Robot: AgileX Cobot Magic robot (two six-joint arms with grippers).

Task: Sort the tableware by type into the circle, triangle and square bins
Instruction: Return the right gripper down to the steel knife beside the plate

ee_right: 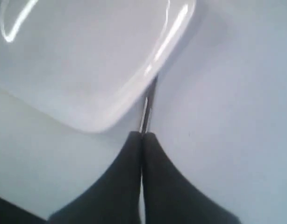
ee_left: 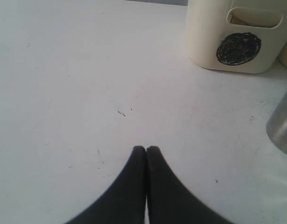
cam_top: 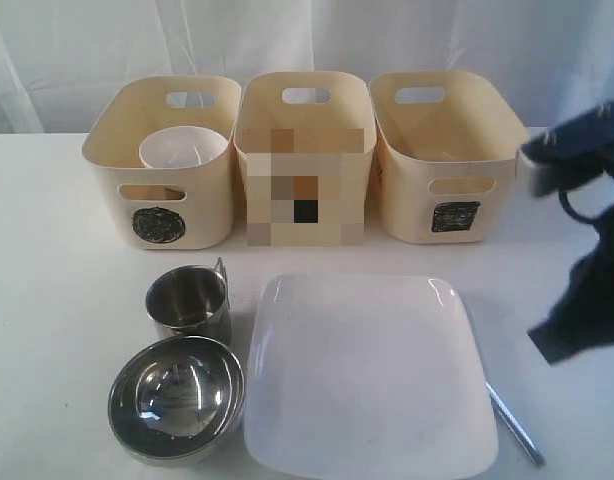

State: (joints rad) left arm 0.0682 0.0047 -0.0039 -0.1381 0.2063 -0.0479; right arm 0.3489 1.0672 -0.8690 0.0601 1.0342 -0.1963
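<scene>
- Right wrist view: my right claw (ee_right: 142,134) is pressed together, its black tapered fingers meeting in a thin seam.
- Cutlery (ee_right: 147,105): a thin bright steel strip running straight out from the claw tips to the plate's rim. I can't tell if the tips touch or pinch it.
- Plate (ee_right: 87,56): glossy white, square with rounded corners and a raised rim. One corner sits just past the tips, beside the cutlery.
- Table (ee_right: 237,116): plain matte white.
- Exterior view: the cutlery lies flat on the table along the plate's right edge. My right arm (cam_top: 587,250) is a dark blur up and to the right of it.
- Mug (cam_top: 190,300) and steel bowl (cam_top: 177,398): polished steel, round, just beside each other left of the plate, with the bowl closer to the camera.
- White bowl (cam_top: 182,150) sits inside the circle bin (cam_top: 162,195).
- Bins are cream plastic with rounded corners and cut-out handles. The square bin (cam_top: 447,170) is on the right; the middle bin (cam_top: 305,110) has its label blurred out.
- Left wrist view: my left claw (ee_left: 146,148) is pressed together over bare table, with the circle bin ahead and the mug's edge near.
</scene>
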